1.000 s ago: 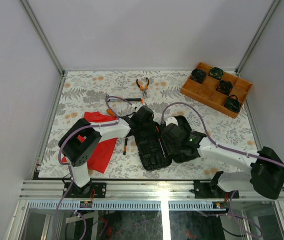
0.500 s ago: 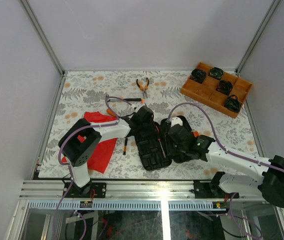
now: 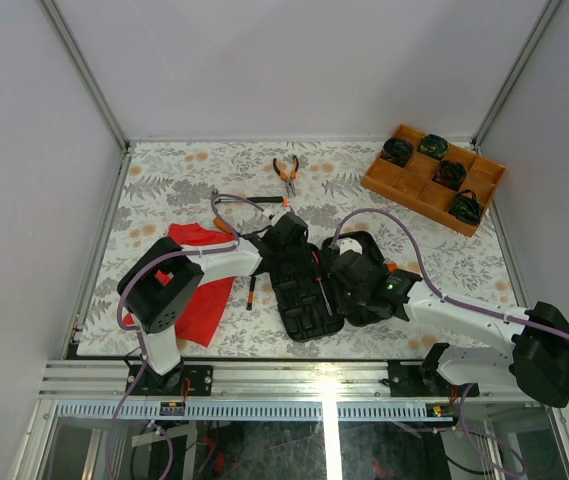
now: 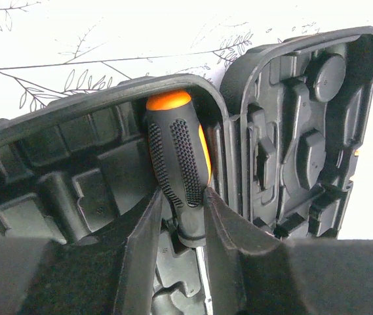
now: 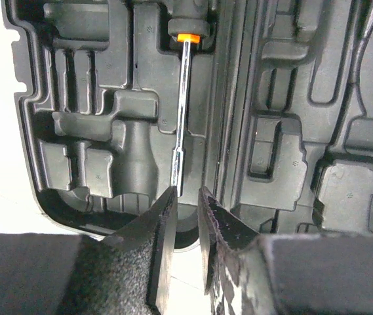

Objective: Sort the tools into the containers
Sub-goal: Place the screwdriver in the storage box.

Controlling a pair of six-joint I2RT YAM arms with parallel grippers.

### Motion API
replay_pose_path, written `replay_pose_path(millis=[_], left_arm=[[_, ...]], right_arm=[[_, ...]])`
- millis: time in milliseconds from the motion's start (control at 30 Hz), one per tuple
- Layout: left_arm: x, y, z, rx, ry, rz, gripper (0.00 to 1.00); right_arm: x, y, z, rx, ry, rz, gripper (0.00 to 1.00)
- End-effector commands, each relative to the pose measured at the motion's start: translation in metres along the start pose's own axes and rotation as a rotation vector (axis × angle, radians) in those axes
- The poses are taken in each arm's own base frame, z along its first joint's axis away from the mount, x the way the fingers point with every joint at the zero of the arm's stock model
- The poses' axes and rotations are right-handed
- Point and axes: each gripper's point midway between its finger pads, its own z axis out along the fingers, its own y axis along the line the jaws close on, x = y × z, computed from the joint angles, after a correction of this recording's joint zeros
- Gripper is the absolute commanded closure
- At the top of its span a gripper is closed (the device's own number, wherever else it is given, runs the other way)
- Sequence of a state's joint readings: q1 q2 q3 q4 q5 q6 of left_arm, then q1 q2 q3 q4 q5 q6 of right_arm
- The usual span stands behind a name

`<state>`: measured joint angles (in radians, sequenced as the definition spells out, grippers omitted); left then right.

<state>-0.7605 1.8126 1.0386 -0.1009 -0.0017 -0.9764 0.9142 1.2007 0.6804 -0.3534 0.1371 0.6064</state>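
The table (image 3: 164, 180) carries everything within reach of both arms. The black tool case (image 3: 299, 310) lies opened flat under the two pincers, so that its moulded slots face up to take the tools. Well off the outer side of the left pincer (image 4: 183, 193) lies a red cloth (image 3: 199, 295), and far beyond the right pincer (image 5: 187, 191), at the back corner, stands an orange tray (image 3: 434, 185); neither seems part of this step. The left pincer is clenched on a screwdriver (image 4: 176, 147), its fingers (image 4: 148, 243) pressed to either side of the handle's lower end. The orange cap points away from the pincer, against the case's wall, and I judge the grip is there to seat the handle in its slot. The right pincer faces it from the opposite end. Its jaws stand a narrow gap apart with nothing between them, and the steel shaft (image 5: 181, 105) ends just ahead of them, probably so it can guide that end down. Pliers (image 3: 285, 172) lie well beyond the left pincer and a second screwdriver (image 3: 250, 292) near its outer side, both not yet sorted.
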Motion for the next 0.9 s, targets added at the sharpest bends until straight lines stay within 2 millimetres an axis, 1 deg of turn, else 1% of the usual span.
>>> replay_pose_path(millis=[0,267,633,867], left_arm=[[0.013,0.036,0.007,-0.113,0.017,0.002,0.71],[0.014,0.040,0.008,-0.125,0.013,-0.005,0.73],[0.015,0.040,0.012,-0.128,0.017,-0.007,0.74],[0.015,0.040,0.011,-0.126,0.016,-0.008,0.74]], right_arm=[[-0.012,0.009,-0.002,-0.026,-0.029,0.027,0.75],[-0.008,0.014,0.001,-0.050,-0.014,0.038,0.79],[0.001,0.011,0.005,-0.042,0.014,0.058,0.85],[0.007,0.009,0.008,-0.034,0.032,0.059,0.86]])
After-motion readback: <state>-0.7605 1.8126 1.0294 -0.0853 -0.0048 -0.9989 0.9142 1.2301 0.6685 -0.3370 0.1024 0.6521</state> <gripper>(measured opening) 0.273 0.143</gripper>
